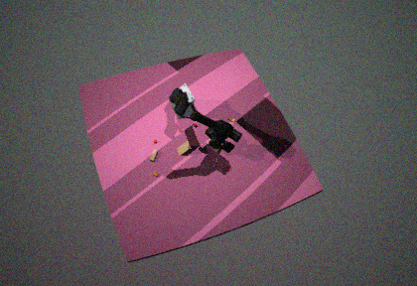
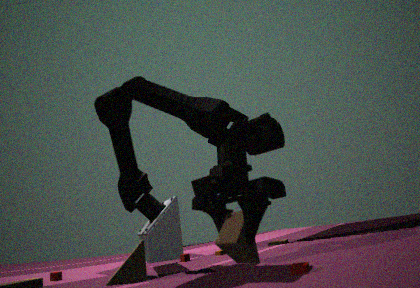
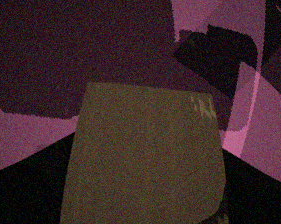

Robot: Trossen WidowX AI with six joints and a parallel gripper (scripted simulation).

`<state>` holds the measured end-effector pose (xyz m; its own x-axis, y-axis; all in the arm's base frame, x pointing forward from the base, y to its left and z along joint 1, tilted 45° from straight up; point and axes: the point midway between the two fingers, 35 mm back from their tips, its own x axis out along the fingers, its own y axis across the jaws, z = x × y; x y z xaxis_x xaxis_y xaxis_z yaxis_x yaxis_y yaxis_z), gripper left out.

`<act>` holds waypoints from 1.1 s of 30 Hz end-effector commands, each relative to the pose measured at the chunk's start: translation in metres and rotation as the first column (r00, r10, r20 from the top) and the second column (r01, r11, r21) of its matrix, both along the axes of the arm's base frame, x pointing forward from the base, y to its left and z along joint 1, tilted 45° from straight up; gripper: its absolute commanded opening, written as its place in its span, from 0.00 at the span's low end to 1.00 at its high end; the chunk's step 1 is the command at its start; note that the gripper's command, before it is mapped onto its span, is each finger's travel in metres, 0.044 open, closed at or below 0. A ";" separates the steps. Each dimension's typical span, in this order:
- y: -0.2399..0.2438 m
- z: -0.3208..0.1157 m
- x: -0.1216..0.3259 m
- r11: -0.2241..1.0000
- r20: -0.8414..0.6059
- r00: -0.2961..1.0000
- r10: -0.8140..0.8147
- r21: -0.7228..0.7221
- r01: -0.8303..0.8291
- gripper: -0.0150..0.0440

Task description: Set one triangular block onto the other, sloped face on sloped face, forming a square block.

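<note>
One tan triangular block (image 2: pixel 231 228) (image 3: pixel 146 160) is between the fingers of my gripper (image 2: pixel 236 233) (image 3: pixel 143 141), which is shut on it. The block hangs tilted a little above the table, and its near face fills the lower middle of the wrist view. The other triangular block (image 1: pixel 184 148) (image 2: pixel 132 268) stands on the table, its slope rising toward the right in the exterior view. The held block is off to one side of it, with a gap between them. The wrist view does not show the standing block clearly, and the arm mostly hides the held block in the top view.
The pink table (image 1: pixel 164 220) has dark shadows across it. A small tan block (image 1: pixel 154 156) lies beyond the standing block. Small red cubes (image 1: pixel 155 141) (image 2: pixel 300 268) and orange pieces (image 1: pixel 156 175) (image 2: pixel 219 253) lie around. The arm's white base (image 1: pixel 186 92) (image 2: pixel 167 237) stands behind.
</note>
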<state>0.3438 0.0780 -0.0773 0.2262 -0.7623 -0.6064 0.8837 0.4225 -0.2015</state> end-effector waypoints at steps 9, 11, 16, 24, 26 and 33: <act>0.015 -0.011 -0.008 0.965 0.123 0.989 0.079 -0.260 -0.045 0.25; 0.017 -0.014 -0.010 0.951 0.142 0.985 0.096 -0.305 -0.049 0.25; 0.022 -0.021 -0.014 0.908 0.184 0.973 0.140 -0.417 -0.051 0.25; 0.021 -0.025 -0.017 0.894 0.186 0.972 0.144 -0.446 -0.047 0.39; 0.021 -0.025 -0.017 0.894 0.186 0.972 0.144 -0.446 -0.047 0.48; 0.021 -0.025 -0.017 0.894 0.186 0.972 0.144 -0.446 -0.047 0.79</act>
<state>0.3271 0.0996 -0.1014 0.3988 -0.9053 -0.1464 0.8849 0.4218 -0.1977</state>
